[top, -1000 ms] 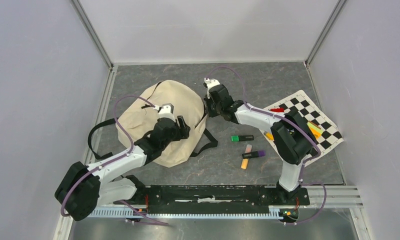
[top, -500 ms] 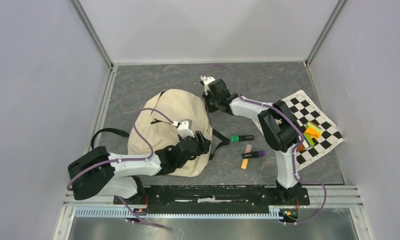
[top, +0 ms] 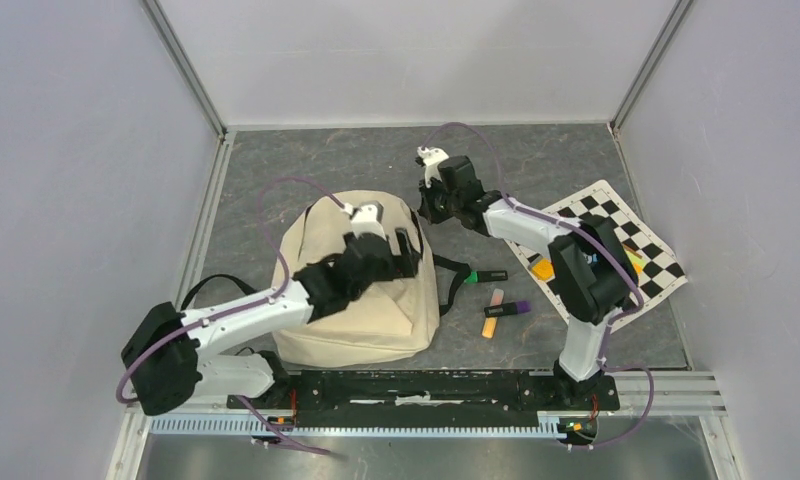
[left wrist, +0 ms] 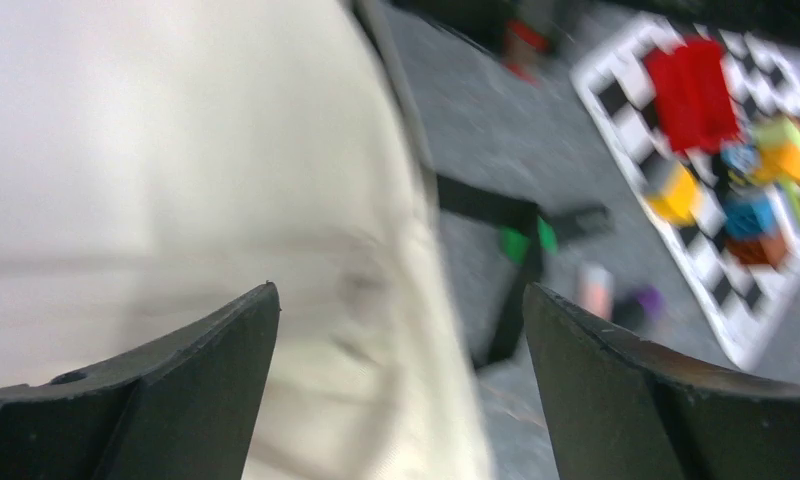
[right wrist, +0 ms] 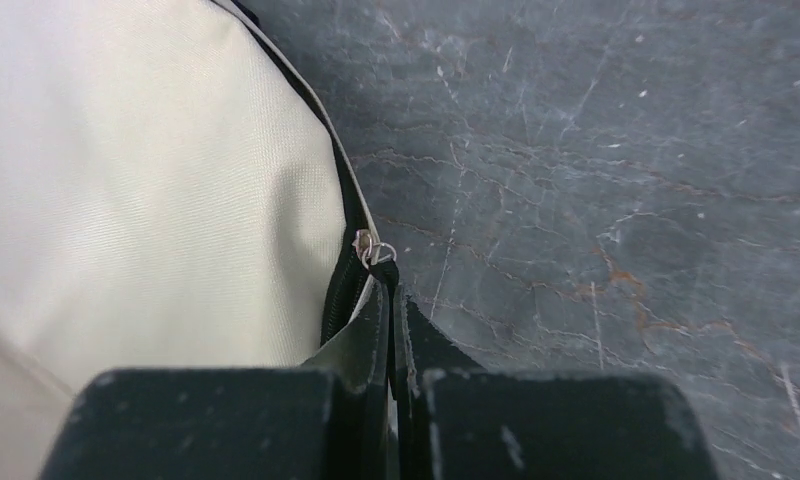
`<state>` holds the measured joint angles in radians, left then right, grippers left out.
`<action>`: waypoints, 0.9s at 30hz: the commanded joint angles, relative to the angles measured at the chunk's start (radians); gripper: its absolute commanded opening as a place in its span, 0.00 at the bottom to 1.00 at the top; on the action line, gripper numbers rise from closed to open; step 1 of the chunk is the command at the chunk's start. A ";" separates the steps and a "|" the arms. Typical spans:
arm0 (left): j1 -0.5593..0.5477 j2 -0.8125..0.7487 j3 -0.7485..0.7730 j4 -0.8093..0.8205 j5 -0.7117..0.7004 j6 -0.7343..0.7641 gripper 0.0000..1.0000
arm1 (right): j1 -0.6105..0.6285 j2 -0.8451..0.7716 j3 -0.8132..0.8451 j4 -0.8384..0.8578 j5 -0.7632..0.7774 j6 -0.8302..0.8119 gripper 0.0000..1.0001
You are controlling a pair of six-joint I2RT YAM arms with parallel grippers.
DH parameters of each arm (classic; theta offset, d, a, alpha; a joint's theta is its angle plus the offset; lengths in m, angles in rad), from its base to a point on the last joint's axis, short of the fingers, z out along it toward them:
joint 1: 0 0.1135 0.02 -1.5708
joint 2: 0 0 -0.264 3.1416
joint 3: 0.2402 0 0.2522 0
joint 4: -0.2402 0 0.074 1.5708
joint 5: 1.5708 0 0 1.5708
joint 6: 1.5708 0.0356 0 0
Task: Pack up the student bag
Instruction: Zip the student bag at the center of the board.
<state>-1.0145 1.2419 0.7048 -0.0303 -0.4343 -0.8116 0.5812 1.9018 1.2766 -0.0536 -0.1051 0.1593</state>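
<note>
The student bag [top: 351,300], a cream fabric backpack with black straps, lies on the grey table in front of the left arm. It fills the left of the left wrist view [left wrist: 176,180] and of the right wrist view [right wrist: 126,180]. My left gripper [top: 401,250] is open and empty over the bag's right side; its dark fingers [left wrist: 176,390] frame the cream fabric. My right gripper [top: 428,205] is at the bag's far right corner, shut on the black zipper pull [right wrist: 384,262] beside the zipper's metal ring.
Highlighters lie right of the bag: a green one [top: 488,275], a pink-orange one [top: 493,312] and a purple one [top: 508,309]. A checkered board [top: 666,262] with coloured blocks sits at the far right. Grey walls enclose the table.
The bag has slid to the right and toward the near edge. My left gripper moved up and over the bag's right side. My right gripper shifted slightly right, still at the bag's corner.
</note>
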 commanded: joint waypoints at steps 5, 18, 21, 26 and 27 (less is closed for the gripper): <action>0.353 0.112 0.213 -0.204 0.175 0.542 1.00 | -0.014 -0.166 -0.102 0.060 -0.066 -0.014 0.00; 0.438 0.535 0.708 -0.255 0.184 0.601 1.00 | -0.014 -0.219 -0.188 0.070 -0.086 -0.006 0.00; 0.438 0.583 0.739 -0.244 0.232 0.611 1.00 | -0.014 -0.221 -0.189 0.070 -0.086 -0.002 0.00; 0.437 0.644 0.773 -0.324 0.235 0.485 1.00 | -0.015 -0.230 -0.203 0.089 -0.086 0.005 0.00; 0.438 0.655 0.777 -0.332 0.231 0.460 1.00 | -0.014 -0.229 -0.204 0.090 -0.092 0.006 0.00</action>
<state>-0.5781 1.8637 1.4437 -0.3115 -0.2249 -0.2619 0.5682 1.7126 1.0859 0.0021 -0.1783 0.1596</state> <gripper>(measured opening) 0.993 0.007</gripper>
